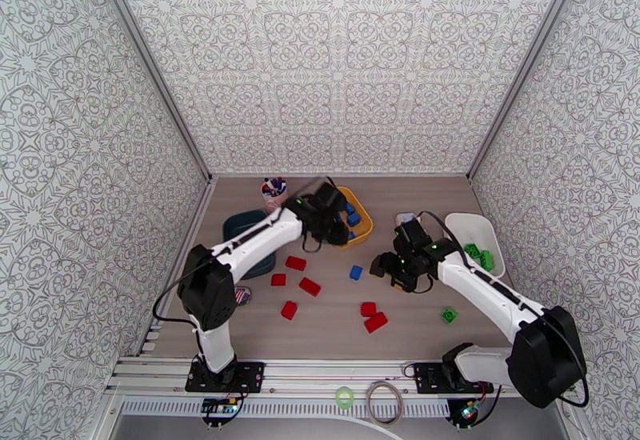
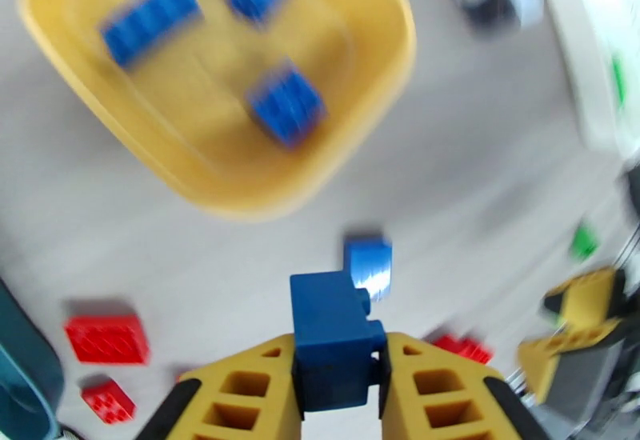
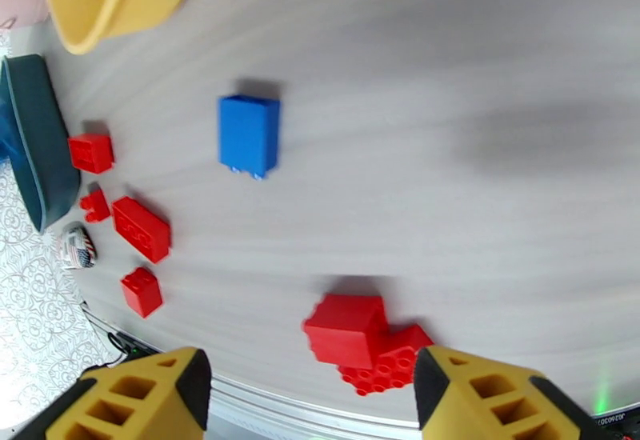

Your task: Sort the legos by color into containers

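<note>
At 12 o'clock on the open counter [image 1: 328,331], the yellow tray [image 2: 240,194] holds blue legos [image 2: 286,104]; left fingers [image 2: 240,390] grasp a blue brick [image 2: 332,346], right fingers [image 3: 136,402] are released.

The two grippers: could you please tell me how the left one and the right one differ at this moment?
The left gripper is shut on a blue brick; the right gripper is open and holds nothing. The left gripper is beside the yellow tray; the right gripper hangs above the table, facing a pair of red bricks. Both have yellow fingers.
</note>
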